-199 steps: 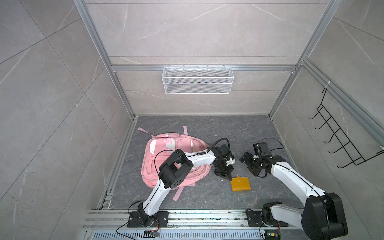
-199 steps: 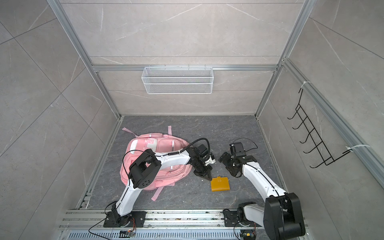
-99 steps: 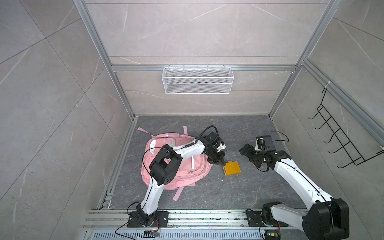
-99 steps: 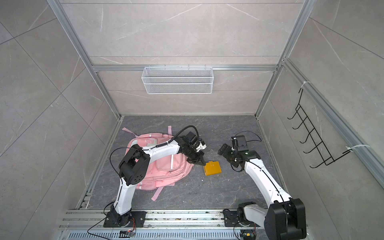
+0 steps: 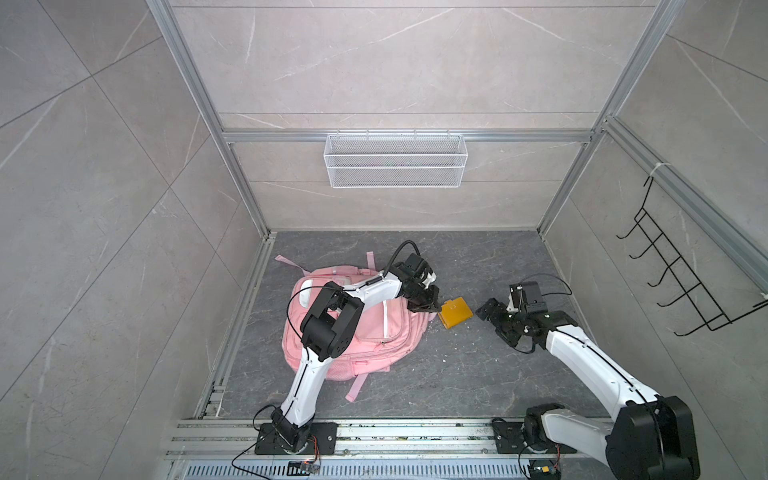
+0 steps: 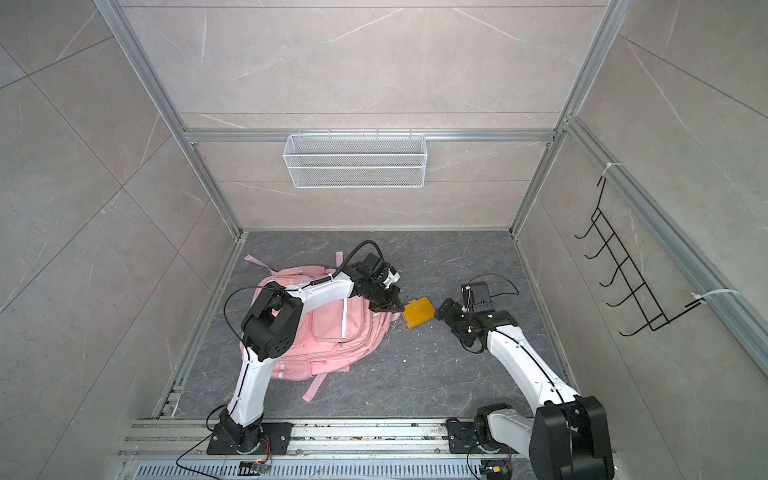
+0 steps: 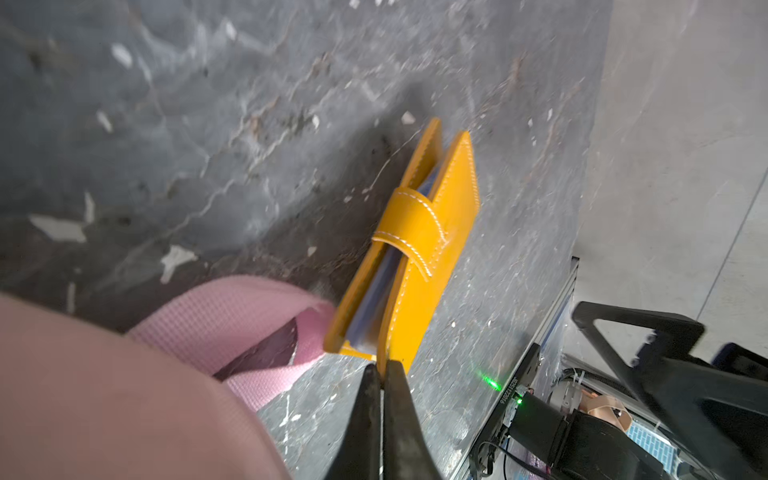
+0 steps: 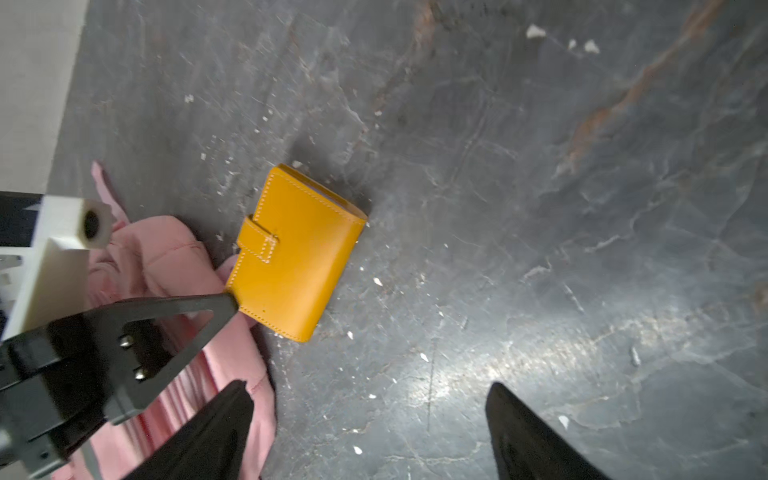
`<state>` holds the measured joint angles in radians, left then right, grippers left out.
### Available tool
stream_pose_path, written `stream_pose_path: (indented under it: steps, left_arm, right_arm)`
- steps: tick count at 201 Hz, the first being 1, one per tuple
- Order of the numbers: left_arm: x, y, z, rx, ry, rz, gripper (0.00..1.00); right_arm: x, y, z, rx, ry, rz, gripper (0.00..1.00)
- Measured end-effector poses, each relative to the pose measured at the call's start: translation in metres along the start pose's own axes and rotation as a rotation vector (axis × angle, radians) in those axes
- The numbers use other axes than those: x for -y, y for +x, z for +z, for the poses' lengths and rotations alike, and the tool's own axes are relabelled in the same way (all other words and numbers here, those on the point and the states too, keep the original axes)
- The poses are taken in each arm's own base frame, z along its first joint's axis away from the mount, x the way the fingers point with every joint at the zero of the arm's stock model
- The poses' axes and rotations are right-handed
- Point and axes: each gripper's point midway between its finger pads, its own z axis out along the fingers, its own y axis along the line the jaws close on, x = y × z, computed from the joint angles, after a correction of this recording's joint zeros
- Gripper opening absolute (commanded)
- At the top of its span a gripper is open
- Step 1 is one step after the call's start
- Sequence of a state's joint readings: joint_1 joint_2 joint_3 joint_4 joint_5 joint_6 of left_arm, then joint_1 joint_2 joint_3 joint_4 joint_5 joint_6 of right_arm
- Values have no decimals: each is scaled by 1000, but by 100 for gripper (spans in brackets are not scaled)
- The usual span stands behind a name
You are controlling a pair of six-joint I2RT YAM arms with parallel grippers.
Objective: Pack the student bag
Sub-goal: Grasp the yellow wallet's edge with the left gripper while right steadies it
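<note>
The student bag (image 5: pixel 374 328) (image 6: pixel 332 328) lies flat on the dark floor at the left, a soft pink backpack with straps spread out. A yellow wallet (image 5: pixel 455 311) (image 6: pixel 419 318) (image 8: pixel 295 253) with a stitched tab sits just off the bag's right edge. My left gripper (image 5: pixel 432 307) (image 6: pixel 397 308) (image 7: pixel 382 368) is shut on one corner of the wallet's cover (image 7: pixel 415 249). My right gripper (image 5: pixel 490 322) (image 6: pixel 446 320) (image 8: pixel 368 386) stands open a little to the right of the wallet, with only bare floor between its fingers. Pink fabric of the bag (image 7: pixel 104 395) (image 8: pixel 166 257) shows in both wrist views.
A white wire basket (image 5: pixel 395 162) hangs on the back wall and a black hook rack (image 5: pixel 685 282) on the right wall. Aluminium rails (image 5: pixel 374 432) carry both arm bases at the front. Small white flecks dot the floor.
My left gripper has carried the yellow wallet away from the front, back and leftward to the bag's right edge. My right gripper has stayed nearby and stands open.
</note>
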<state>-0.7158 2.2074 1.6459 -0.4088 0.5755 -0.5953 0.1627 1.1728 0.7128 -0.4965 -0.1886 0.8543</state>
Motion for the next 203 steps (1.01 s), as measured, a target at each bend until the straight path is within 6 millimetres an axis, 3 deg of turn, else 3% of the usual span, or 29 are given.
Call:
stream_pose_path:
  steps: [17, 43, 77, 99, 119, 159, 203]
  left_arm:
    - [-6, 4, 0, -10, -24, -3, 25]
    - [0, 5, -13, -16, -45, 27, 33]
    - [25, -30, -48, 37, -64, 114, 45]
    - [39, -52, -59, 76, -58, 167, 53]
    - [34, -63, -48, 74, -58, 178, 58]
    - [4, -42, 0, -44, -56, 135, 60]
    - [17, -34, 16, -71, 3, 168, 59]
  right_arm:
    - [3, 5, 5, -25, 1, 19, 90]
    - [-4, 3, 12, -35, -28, 19, 90]
    - [-12, 4, 24, -68, -63, 17, 90]
    - [-15, 4, 27, -74, -80, 16, 90]
    - [-15, 7, 31, -75, -99, 29, 90]
    - [0, 26, 48, -132, -105, 78, 88]
    - [-5, 29, 55, -156, -146, 95, 87]
